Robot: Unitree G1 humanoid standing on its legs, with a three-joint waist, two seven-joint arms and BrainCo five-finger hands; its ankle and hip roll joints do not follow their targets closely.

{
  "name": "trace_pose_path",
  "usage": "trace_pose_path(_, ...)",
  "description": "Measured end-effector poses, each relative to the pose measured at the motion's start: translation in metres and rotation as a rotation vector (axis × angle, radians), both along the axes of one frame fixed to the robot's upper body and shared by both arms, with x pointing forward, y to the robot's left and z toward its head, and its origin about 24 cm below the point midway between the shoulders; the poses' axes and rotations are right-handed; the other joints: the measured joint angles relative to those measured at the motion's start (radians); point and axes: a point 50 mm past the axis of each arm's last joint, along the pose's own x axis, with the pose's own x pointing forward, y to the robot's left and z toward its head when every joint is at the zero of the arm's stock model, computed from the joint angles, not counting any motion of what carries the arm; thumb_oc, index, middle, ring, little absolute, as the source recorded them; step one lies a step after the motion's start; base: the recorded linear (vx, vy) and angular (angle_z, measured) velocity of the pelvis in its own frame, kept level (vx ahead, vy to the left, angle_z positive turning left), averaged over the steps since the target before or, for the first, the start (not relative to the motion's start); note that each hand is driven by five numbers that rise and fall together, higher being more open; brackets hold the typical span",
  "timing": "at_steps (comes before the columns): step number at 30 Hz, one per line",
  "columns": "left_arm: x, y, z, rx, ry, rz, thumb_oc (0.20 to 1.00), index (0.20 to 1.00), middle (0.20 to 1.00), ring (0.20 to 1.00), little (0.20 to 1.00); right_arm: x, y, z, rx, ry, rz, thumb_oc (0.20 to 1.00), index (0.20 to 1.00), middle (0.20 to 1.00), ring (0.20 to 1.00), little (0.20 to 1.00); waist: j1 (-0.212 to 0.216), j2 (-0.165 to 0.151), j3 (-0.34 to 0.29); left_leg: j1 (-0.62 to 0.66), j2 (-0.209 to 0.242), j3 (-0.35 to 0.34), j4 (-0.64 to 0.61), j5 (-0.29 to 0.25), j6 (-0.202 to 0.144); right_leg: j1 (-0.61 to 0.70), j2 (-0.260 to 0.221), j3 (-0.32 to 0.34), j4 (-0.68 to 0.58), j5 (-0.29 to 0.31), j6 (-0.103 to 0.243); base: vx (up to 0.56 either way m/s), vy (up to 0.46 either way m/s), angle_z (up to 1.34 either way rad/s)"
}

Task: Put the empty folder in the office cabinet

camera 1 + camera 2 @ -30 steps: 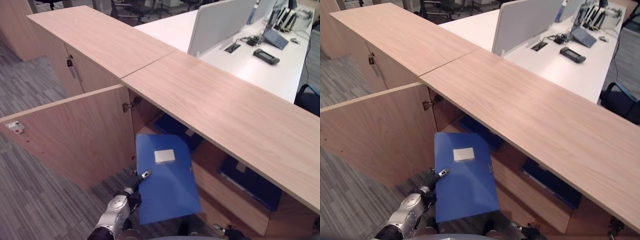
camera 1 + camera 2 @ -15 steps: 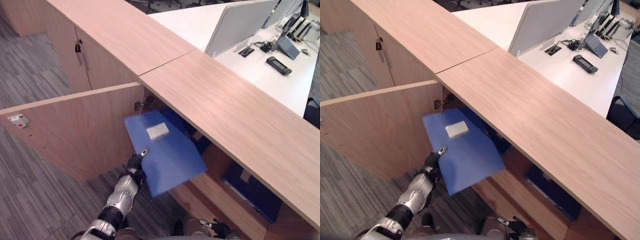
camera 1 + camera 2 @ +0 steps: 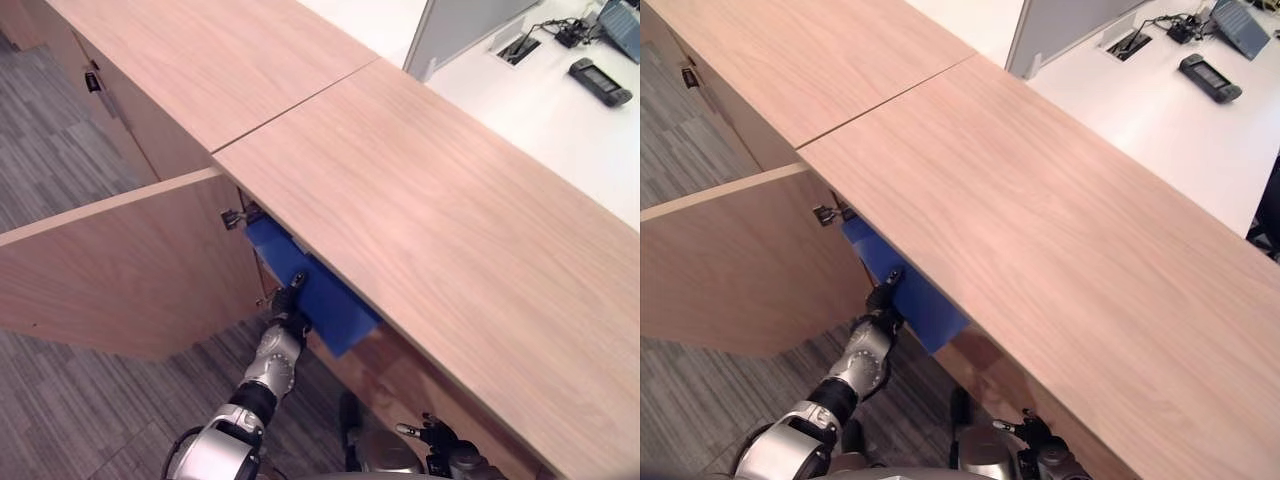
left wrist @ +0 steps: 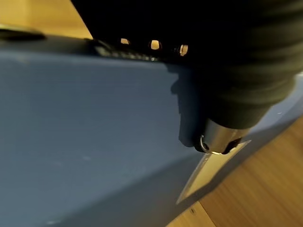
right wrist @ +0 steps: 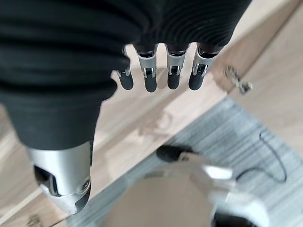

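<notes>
My right hand (image 5: 142,71) hangs idle, fingers relaxed and apart. My left hand (image 3: 290,310) pinches the blue folder (image 3: 320,290), already half under the cabinet (image 3: 420,230) top beside the open door (image 3: 130,260). I'd slide it in level, then let go.

A: How much of the blue folder (image 3: 318,290) shows?
B: A long strip; the cabinet top (image 3: 420,210) hides the rest.
A: The left robot hand (image 3: 291,309)?
B: Its fingers lie under the folder, hidden. The cabinet's inside is partly seen.
</notes>
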Motion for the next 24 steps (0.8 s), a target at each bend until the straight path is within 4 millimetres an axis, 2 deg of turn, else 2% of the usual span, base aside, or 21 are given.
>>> trace_pose_path(4,0.014,0.004,0.015,-0.086,-0.027,0.086,0.2,0.2,0.2,0.2,0.2,0.0,-0.002,0.0,-0.005,0.001,-0.004,1.0,1.0,1.0,1.0,1.0,-0.032,0.008,-0.003,-0.032,0.032,0.007,0.005,-0.002,-0.008,-0.028,0.034,-0.001,0.0,0.004,-0.015,-0.01,-0.213,0.02)
trace_pose_path(6,0.021,0.002,0.02,-0.122,-0.028,0.113,0.2,0.2,0.2,0.2,0.2,-0.003,-0.002,-0.001,-0.006,0.004,-0.008,1.0,1.0,1.0,1.0,1.0,-0.04,0.0,0.0,-0.118,0.034,0.024,0.128,-0.016,-0.029,-0.057,0.038,-0.005,0.018,-0.016,-0.031,-0.06,-0.183,0.13)
trace_pose_path(7,0.027,0.005,0.026,-0.149,-0.036,0.141,0.2,0.2,0.2,0.2,0.2,0.001,0.0,0.0,-0.004,-0.005,0.0,1.0,1.0,1.0,1.0,1.0,-0.034,-0.015,0.012,-0.172,0.035,0.029,0.207,-0.012,-0.033,-0.083,0.032,0.001,0.047,-0.025,-0.046,-0.04,-0.139,0.01)
trace_pose_path(8,0.032,0.011,0.031,-0.178,-0.038,0.183,0.2,0.2,0.2,0.2,0.2,0.007,-0.001,0.002,-0.008,-0.021,0.004,1.0,1.0,1.0,1.0,1.0,-0.037,-0.018,0.028,-0.2,0.046,0.031,0.259,-0.004,-0.044,-0.09,0.034,0.003,0.061,-0.025,-0.048,-0.03,-0.112,-0.12)
trace_pose_path(10,0.038,0.015,0.037,-0.207,-0.042,0.232,0.2,0.2,0.2,0.2,0.2,0.015,-0.006,0.006,-0.03,-0.046,0.005,1.0,1.0,1.0,1.0,1.0,-0.037,-0.006,0.053,-0.212,0.072,0.033,0.286,0.014,-0.053,-0.094,0.053,0.005,0.064,-0.023,-0.056,0.01,-0.054,-0.16)
trace_pose_path(11,0.043,0.014,0.044,-0.227,-0.056,0.242,0.2,0.2,0.2,0.2,0.2,0.019,-0.009,0.008,-0.043,-0.057,0.008,1.0,1.0,1.0,1.0,1.0,-0.041,-0.001,0.072,-0.241,0.077,0.032,0.304,0.029,-0.043,-0.103,0.057,0.002,0.066,-0.029,-0.069,0.05,-0.002,-0.07)
trace_pose_path(12,0.049,0.017,0.055,-0.234,-0.085,0.257,0.2,0.2,0.2,0.2,0.2,0.023,-0.012,0.01,-0.057,-0.064,0.022,1.0,1.0,1.0,1.0,1.0,-0.039,-0.01,0.087,-0.259,0.069,0.032,0.279,0.014,-0.043,-0.13,0.053,0.008,0.067,-0.033,-0.075,0.04,0.002,-0.21)
trace_pose_path(13,0.057,0.022,0.068,-0.241,-0.118,0.276,0.2,0.2,0.2,0.2,0.2,0.031,-0.012,0.013,-0.064,-0.081,0.034,1.0,1.0,1.0,1.0,1.0,-0.037,-0.016,0.099,-0.258,0.038,0.022,0.182,0.009,-0.041,-0.16,0.05,0.031,0.065,-0.029,-0.08,0.05,0.002,-0.29)
trace_pose_path(15,0.065,0.024,0.08,-0.235,-0.136,0.287,0.2,0.2,0.2,0.2,0.2,0.036,-0.012,0.015,-0.067,-0.094,0.036,1.0,1.0,1.0,1.0,1.0,-0.029,-0.036,0.135,-0.221,0.014,-0.011,0.098,0.012,-0.041,-0.172,0.058,0.051,0.065,0.01,-0.107,0.05,0.033,-0.36)
trace_pose_path(17,0.068,0.033,0.085,-0.266,-0.145,0.325,0.2,0.2,0.2,0.2,0.2,0.038,-0.014,0.016,-0.077,-0.105,0.035,1.0,1.0,1.0,1.0,1.0,-0.033,-0.032,0.16,-0.19,0.012,-0.039,0.05,0.008,-0.038,-0.176,0.086,0.065,0.063,0.017,-0.101,-0.03,0.051,-0.39)
trace_pose_path(19,0.07,0.035,0.089,-0.279,-0.156,0.342,0.2,0.2,0.2,0.2,0.2,0.039,-0.017,0.017,-0.083,-0.114,0.035,1.0,1.0,1.0,1.0,1.0,-0.03,-0.018,0.169,-0.163,0.013,-0.036,0.036,-0.009,-0.011,-0.196,0.111,0.082,0.068,0.031,-0.094,-0.05,0.051,-0.5)
trace_pose_path(20,0.075,0.037,0.099,-0.277,-0.179,0.345,0.2,0.2,0.2,0.2,0.2,0.039,-0.012,0.016,-0.071,-0.117,0.041,1.0,1.0,1.0,1.0,1.0,-0.028,-0.046,0.185,-0.176,0.0,-0.006,0.034,-0.004,-0.014,-0.223,0.096,0.101,0.072,0.048,-0.079,-0.06,0.057,-0.45)
trace_pose_path(22,0.075,0.044,0.1,-0.262,-0.187,0.357,0.2,0.2,0.2,0.2,0.2,0.037,-0.009,0.015,-0.063,-0.108,0.042,1.0,1.0,1.0,1.0,1.0,-0.035,-0.058,0.193,-0.178,-0.014,0.009,0.034,-0.006,-0.009,-0.232,0.084,0.114,0.071,0.063,-0.059,-0.06,0.058,-0.21)
trace_pose_path(24,0.077,0.048,0.103,-0.248,-0.188,0.364,0.2,0.2,0.2,0.2,0.2,0.036,-0.003,0.013,-0.047,-0.109,0.051,1.0,1.0,1.0,1.0,1.0,-0.036,-0.058,0.193,-0.193,-0.018,0.017,0.034,-0.008,-0.006,-0.249,0.08,0.119,0.07,0.065,-0.055,-0.03,0.04,-0.1)
